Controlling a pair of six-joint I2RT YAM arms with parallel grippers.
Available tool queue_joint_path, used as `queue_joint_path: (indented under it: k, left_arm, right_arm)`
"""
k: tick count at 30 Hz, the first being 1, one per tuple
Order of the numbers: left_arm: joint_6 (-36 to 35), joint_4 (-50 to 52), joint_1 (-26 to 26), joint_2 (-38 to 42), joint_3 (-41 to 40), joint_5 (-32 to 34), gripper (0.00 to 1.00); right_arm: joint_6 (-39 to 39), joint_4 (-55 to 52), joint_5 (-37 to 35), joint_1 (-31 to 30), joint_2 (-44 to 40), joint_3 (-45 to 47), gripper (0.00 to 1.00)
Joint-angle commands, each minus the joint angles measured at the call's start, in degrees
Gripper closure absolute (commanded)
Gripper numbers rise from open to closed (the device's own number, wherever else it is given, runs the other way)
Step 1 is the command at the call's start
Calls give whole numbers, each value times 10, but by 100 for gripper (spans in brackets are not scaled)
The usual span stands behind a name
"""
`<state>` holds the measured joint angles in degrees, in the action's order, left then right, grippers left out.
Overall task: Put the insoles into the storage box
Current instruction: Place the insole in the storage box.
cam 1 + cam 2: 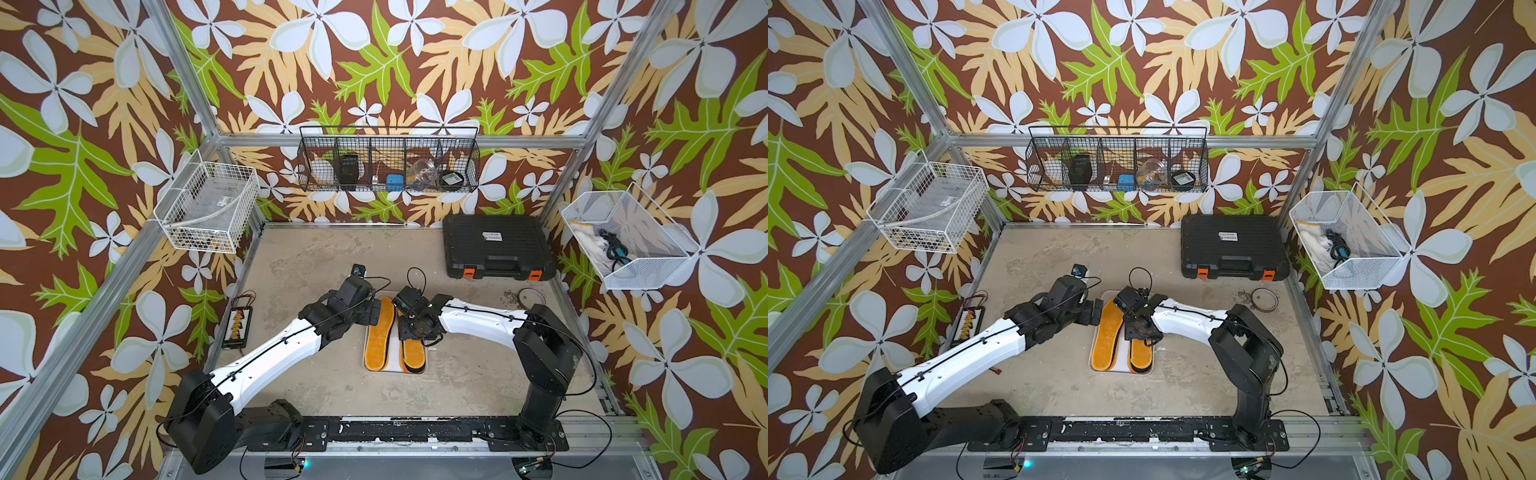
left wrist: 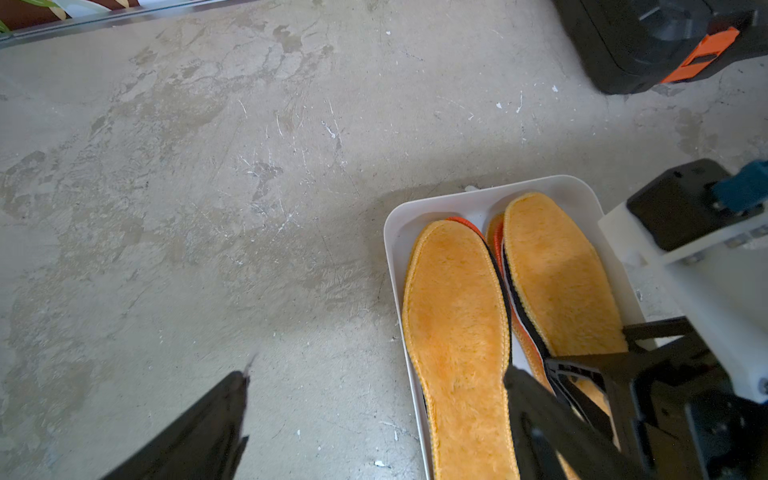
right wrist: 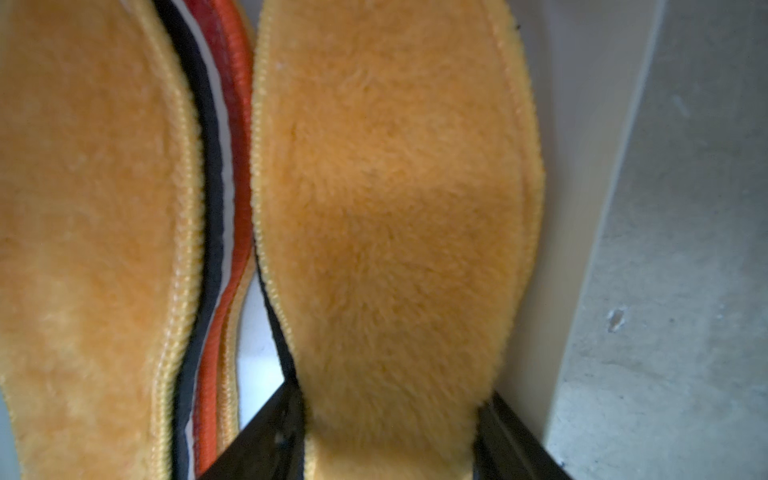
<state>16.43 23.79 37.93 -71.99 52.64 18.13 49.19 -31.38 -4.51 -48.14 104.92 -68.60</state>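
Insoles [image 2: 457,332] orange-yellow, black and red-orange edges beneath; storage box [image 2: 395,249] white; case [image 1: 496,245] black

The shallow white box [image 1: 394,365] with rounded corners sits mid-worktop [image 1: 316,257], its long sides running front to back. The insoles [image 1: 377,336] lie flat inside in two piles side by side. A fuzzy orange-yellow one tops each pile, with black and orange-red edges showing beneath in the left wrist view.

A robot lab cell: aluminium frame [image 1: 257,140], floral-printed walls [image 1: 374,62], arms [image 1: 266,353] mounted on a rail [image 1: 415,430].
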Motion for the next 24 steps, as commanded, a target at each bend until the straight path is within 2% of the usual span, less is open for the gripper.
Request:
queue_joint_path:
  k: [1,5,13,20,24]
  left_arm:
    - [4,1,-1,3,0,2,0]
    - [5,1,-1,2,1,4,0]
    - [4,3,-3,7,4,17,0]
    - [4,1,-9,26,6,33,0]
    - [6,-14,-18,54,7,38,0]
  right_arm:
    - [4,-8,0,-2,0,5,32]
    - [3,-17,-2,-2,-7,6,28]
    - [-11,-62,-15,-2,-49,-27,14]
    - [-48,-131,-73,-2,-151,-93,5]
    - [-93,-101,-116,16,-214,-81,3]
